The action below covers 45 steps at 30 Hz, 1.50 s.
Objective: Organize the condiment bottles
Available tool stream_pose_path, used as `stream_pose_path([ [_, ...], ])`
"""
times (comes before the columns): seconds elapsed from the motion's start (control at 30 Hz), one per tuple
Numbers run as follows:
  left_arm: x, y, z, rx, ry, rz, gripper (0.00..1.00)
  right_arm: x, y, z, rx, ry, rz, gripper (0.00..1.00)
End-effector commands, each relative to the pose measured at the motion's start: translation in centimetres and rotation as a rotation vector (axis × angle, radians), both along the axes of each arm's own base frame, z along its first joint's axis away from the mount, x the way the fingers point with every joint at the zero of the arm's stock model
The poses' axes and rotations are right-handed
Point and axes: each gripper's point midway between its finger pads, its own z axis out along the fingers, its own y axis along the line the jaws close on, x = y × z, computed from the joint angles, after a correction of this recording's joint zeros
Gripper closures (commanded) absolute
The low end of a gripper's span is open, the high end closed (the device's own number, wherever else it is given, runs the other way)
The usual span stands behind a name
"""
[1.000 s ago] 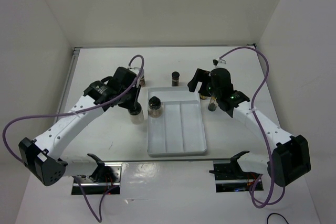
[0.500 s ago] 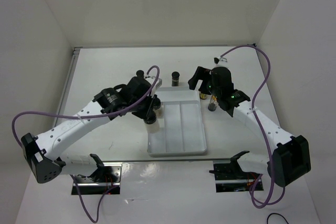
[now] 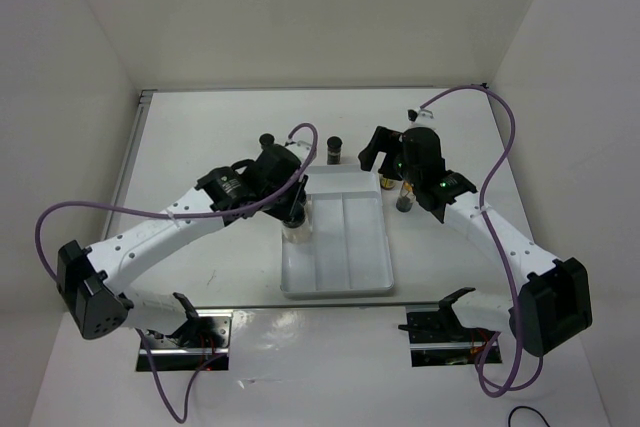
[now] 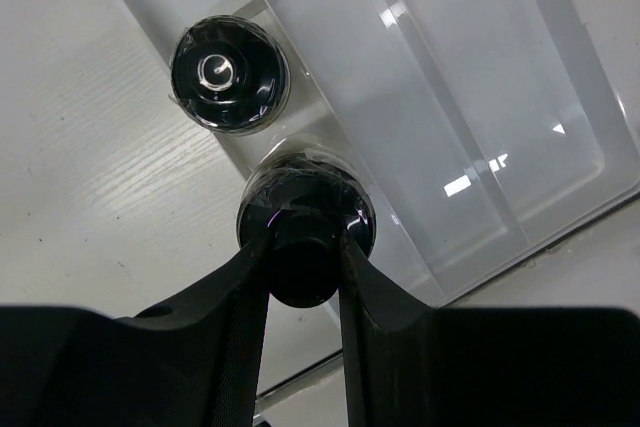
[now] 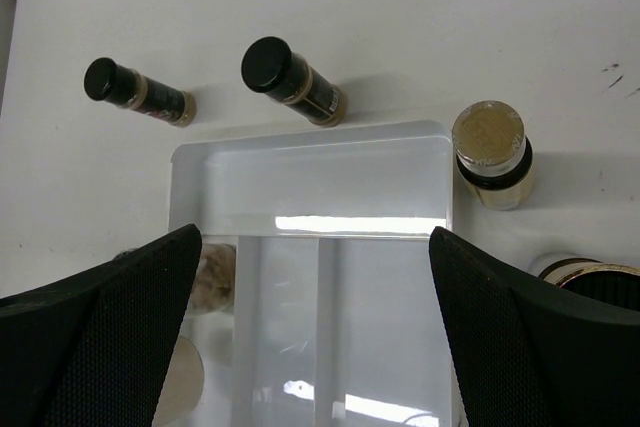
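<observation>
Left tool (image 4: 305, 247) has carried its clamped squat jar (image 4: 300, 197) over tray (image 4: 480, 97).

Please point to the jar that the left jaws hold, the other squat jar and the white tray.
held jar (image 4: 305, 197): left wrist view, its black cap.
other squat jar (image 4: 228, 74): left wrist view, centre of cap.
white tray (image 4: 395, 117): left wrist view, bare compartment floor.
</observation>
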Motion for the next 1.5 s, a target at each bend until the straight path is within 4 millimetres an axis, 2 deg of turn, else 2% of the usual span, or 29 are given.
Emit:
stream_pose_path([
  [0.0, 1.6, -1.4, 0.9, -0.064, -0.055, 0.030, 1.00, 1.4, -0.2, 2.0, 0.010, -0.068, -0.026, 0.02],
  [0.1, 1.9, -1.6, -0.5, -0.030, -0.034, 0.036, 1.00, 1.4, -0.2, 2.0, 0.010, -0.068, -0.026, 0.02],
  [0.47, 2.5, -1.4, -2.0, 0.000, -0.027, 0.074, 1.00, 1.6, -0.1, 1.8, 0.010, -0.068, -0.026, 0.02],
  [0.5, 2.3, -1.3, -2.7, 0.010, -0.011, 0.081, 0.98, 1.6, -0.1, 1.8, 0.010, -0.068, -0.026, 0.02],
  [0.67, 2.4, -1.6, -3.2, 0.000, -0.002, 0.082, 0.88, 1.6, 0.1, 1.5, 0.010, -0.058, -0.016, 0.02],
  [0.73, 2.3, -1.5, -3.5, 0.007, 0.004, 0.082, 0.85, 1.7, 0.2, 1.9, 0.014, -0.066, -0.016, 0.02],
  [0.9, 2.4, -1.2, -3.9, 0.025, 0.008, 0.100, 0.70, 1.9, 0.5, 1.3, 0.014, -0.055, -0.006, 0.02],
  [0.93, 2.2, -1.3, -3.9, 0.021, 0.013, 0.095, 0.61, 2.0, 0.5, 1.8, 0.017, -0.063, -0.006, 0.02],
  [1.07, 1.7, -2.1, -3.6, -0.003, 0.028, 0.065, 0.38, 2.1, 0.9, 1.8, 0.024, -0.060, 0.011, 0.02],
  [1.1, 1.8, -2.2, -2.9, -0.019, 0.022, 0.071, 0.36, 2.2, 1.0, 1.4, 0.020, -0.050, 0.011, 0.02],
  [1.17, 1.6, -2.5, -2.2, -0.034, 0.009, 0.062, 0.32, 2.3, 1.2, 1.9, 0.027, -0.057, 0.019, 0.02],
  [1.23, 1.5, -2.5, -0.5, -0.055, -0.008, 0.061, 0.31, 2.6, 1.2, 2.0, 0.020, -0.061, 0.023, 0.02],
  [1.3, 1.5, -2.4, 1.0, -0.084, -0.025, 0.068, 0.26, 2.8, 1.7, 2.8, 0.034, -0.073, 0.039, 0.02],
  [1.33, 1.4, -2.4, 3.1, -0.119, -0.054, 0.067, 0.24, 3.2, 1.8, 3.3, 0.028, -0.085, 0.044, 0.02],
  [1.37, 1.6, -2.2, 4.2, -0.135, -0.081, 0.077, 0.22, 3.2, 2.1, 3.8, 0.038, -0.092, 0.058, 0.02],
  [1.4, 1.6, -1.9, 5.3, -0.146, -0.101, 0.084, 0.17, 3.4, 2.4, 4.1, 0.038, -0.102, 0.073, 0.02],
  [1.43, 1.7, -1.4, 7.1, -0.176, -0.145, 0.099, 0.10, 3.9, 2.8, 4.6, 0.044, -0.107, 0.081, 0.02],
  [1.47, 1.7, -1.2, 8.7, -0.203, -0.175, 0.105, 0.07, 4.1, 3.1, 4.9, 0.041, -0.113, 0.093, 0.02],
])
